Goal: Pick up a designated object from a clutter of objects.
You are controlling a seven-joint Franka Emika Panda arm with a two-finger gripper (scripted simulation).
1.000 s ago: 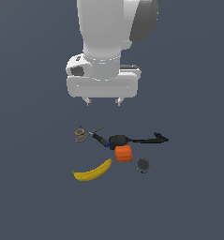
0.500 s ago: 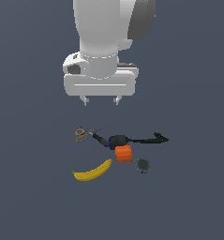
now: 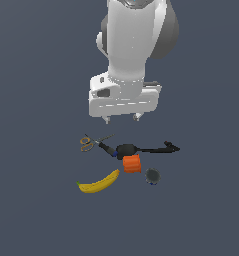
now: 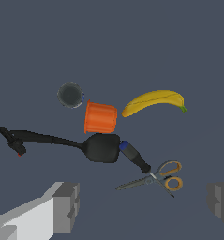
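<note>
The designated object [image 4: 11, 138] is a short black piece with a red tip, lying at the far end of the long black utensil's handle. In the exterior view it [image 3: 171, 146] lies at the right end of the clutter. My gripper [image 3: 122, 119] hangs above the clutter, open and empty, its fingers [image 4: 62, 206] wide apart. It [image 4: 141, 206] is over the scissors side, well apart from the designated piece. The clutter holds a banana [image 4: 155, 101], orange-handled scissors [image 4: 162, 178], an orange ribbed block [image 4: 100, 117], the long black utensil [image 4: 101, 147] and a dark round cup [image 4: 70, 94].
A short black piece with a blue band [image 4: 134, 157] lies between the utensil's head and the scissors. In the exterior view the banana [image 3: 98, 184] is nearest the front, with the cup [image 3: 152, 175] and the block [image 3: 132, 164] beside it. All lie on a flat dark grey floor.
My gripper has come lower toward the clutter and shifted a little toward the exterior view's right. It stays open. The objects have not moved.
</note>
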